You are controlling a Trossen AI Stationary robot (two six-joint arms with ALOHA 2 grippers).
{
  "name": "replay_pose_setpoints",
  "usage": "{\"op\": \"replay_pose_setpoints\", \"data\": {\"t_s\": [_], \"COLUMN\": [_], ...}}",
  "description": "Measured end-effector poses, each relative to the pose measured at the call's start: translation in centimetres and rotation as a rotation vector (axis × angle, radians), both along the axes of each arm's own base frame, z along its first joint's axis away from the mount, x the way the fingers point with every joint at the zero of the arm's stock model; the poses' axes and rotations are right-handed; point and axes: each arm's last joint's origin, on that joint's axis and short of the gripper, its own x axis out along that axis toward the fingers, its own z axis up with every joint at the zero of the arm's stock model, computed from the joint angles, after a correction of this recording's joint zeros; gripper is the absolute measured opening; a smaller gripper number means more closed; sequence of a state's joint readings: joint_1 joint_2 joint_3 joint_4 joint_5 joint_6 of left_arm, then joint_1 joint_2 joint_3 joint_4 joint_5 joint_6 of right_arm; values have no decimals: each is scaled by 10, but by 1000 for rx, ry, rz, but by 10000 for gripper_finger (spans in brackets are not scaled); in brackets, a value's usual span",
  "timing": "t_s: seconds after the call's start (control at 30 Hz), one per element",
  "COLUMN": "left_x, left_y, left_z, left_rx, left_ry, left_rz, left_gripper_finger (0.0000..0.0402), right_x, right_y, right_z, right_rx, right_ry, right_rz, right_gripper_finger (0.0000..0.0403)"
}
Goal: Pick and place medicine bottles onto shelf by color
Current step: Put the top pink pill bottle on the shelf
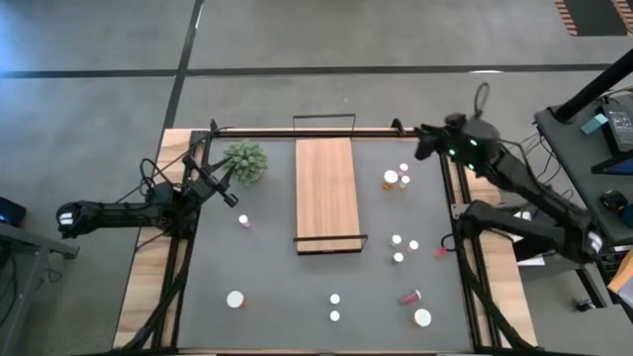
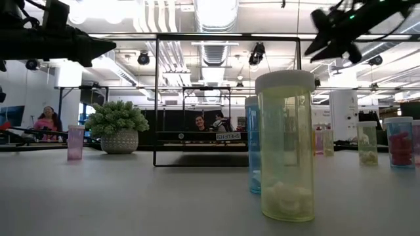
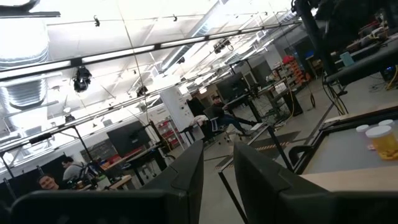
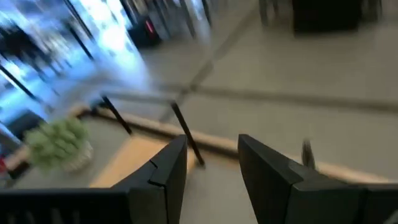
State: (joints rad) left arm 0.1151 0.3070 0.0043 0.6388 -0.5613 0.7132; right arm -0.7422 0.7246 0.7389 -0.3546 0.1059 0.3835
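Left gripper (image 1: 231, 197) slightly parted, empty, near plant (image 1: 244, 158), right gripper (image 1: 423, 141) slightly parted, empty, above table's far right corner, bottles (image 1: 396, 178) scattered on table (image 1: 267, 287), shelf (image 1: 325, 193) bare.

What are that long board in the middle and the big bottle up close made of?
The shelf looks like light wood with a matte finish: grain streaks show. Its end rails seem thin black wire. The nearest bottle looks like clear yellowish plastic with a white cap, since you can see through it.
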Motion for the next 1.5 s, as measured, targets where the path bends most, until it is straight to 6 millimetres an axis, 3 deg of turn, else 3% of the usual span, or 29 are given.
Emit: {"op": "replay_pose_setpoints", "data": {"t_s": [0.27, 0.37, 0.73, 1.03, 1.27, 1.5], "left_x": [0, 0, 0, 0, 0, 0], "left_y": [0, 0, 0, 0, 0, 0], "left_z": [0, 0, 0, 0, 0, 0], "left_rx": [0, 0, 0, 0, 0, 0], "left_ry": [0, 0, 0, 0, 0, 0], "left_rz": [0, 0, 0, 0, 0, 0], "left_gripper_finger": [72, 72, 72, 72, 72, 72], "right_x": [20, 20, 49, 69, 78, 88], "right_y": [-21, -22, -32, -39, -42, -46], "right_z": [0, -9, -14, -37, -57, -56], "right_rx": [267, 373, 536, 669, 807, 905], "right_ry": [54, 190, 400, 555, 508, 443], "right_rz": [-165, -280, -393, -488, -638, -631], "right_gripper_finger": [134, 134, 135, 135, 135, 135]}}
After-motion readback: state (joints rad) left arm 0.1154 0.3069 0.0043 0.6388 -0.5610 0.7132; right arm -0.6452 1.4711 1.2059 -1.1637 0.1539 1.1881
